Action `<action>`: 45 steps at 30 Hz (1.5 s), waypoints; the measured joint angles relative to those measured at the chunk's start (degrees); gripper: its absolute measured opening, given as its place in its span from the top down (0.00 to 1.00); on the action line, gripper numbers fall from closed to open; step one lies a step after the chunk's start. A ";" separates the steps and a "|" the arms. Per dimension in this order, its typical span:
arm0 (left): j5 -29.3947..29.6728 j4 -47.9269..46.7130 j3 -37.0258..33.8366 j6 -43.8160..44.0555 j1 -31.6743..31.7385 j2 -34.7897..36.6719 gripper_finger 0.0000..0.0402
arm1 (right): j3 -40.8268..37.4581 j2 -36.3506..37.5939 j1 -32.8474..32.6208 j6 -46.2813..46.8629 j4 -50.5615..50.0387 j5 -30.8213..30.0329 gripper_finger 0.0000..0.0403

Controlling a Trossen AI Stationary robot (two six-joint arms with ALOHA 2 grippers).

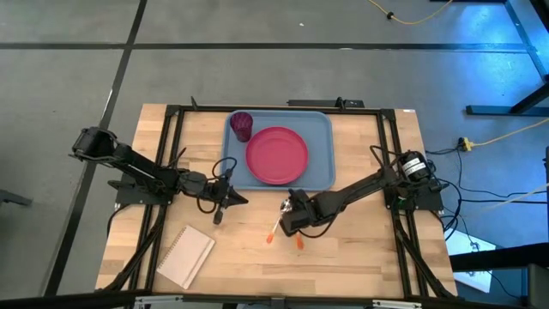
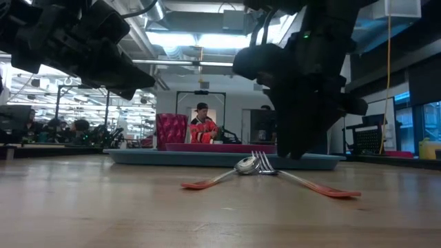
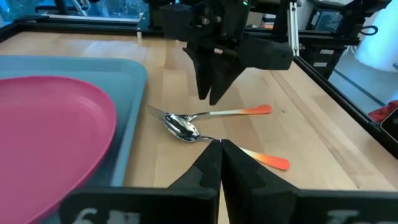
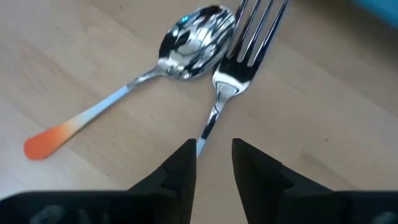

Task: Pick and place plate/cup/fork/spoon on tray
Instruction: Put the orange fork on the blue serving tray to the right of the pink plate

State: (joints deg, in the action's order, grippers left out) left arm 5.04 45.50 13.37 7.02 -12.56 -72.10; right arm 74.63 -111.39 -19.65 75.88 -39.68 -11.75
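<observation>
The fork [image 4: 239, 59] and the spoon [image 4: 189, 43] are laid on the wooden table [image 1: 343, 257] just in front of the blue tray [image 1: 322, 129], heads touching and orange handles splayed apart. The pink plate [image 1: 277, 155] and maroon cup [image 1: 242, 125] are seated on the tray. The right hand [image 4: 214, 163] is held narrowly parted over the fork's handle. The left hand [image 3: 221, 155] is closed, nearby.
</observation>
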 joint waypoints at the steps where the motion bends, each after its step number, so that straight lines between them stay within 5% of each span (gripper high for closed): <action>1: 0.00 -0.05 0.00 0.10 0.00 0.00 1.00 | 0.00 0.00 0.00 0.46 0.02 -0.43 0.73; 30: 0.00 0.05 0.00 0.10 -0.02 0.00 1.00 | 0.00 -3.69 1.21 1.92 1.36 -2.08 0.75; 45: 0.00 -0.01 0.00 0.10 -0.02 0.00 1.00 | 0.02 -3.67 1.91 1.87 -3.96 -2.32 0.86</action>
State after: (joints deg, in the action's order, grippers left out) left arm 5.04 45.50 13.37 7.11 -12.58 -72.10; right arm 74.65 -115.06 -17.74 77.75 -43.64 -14.06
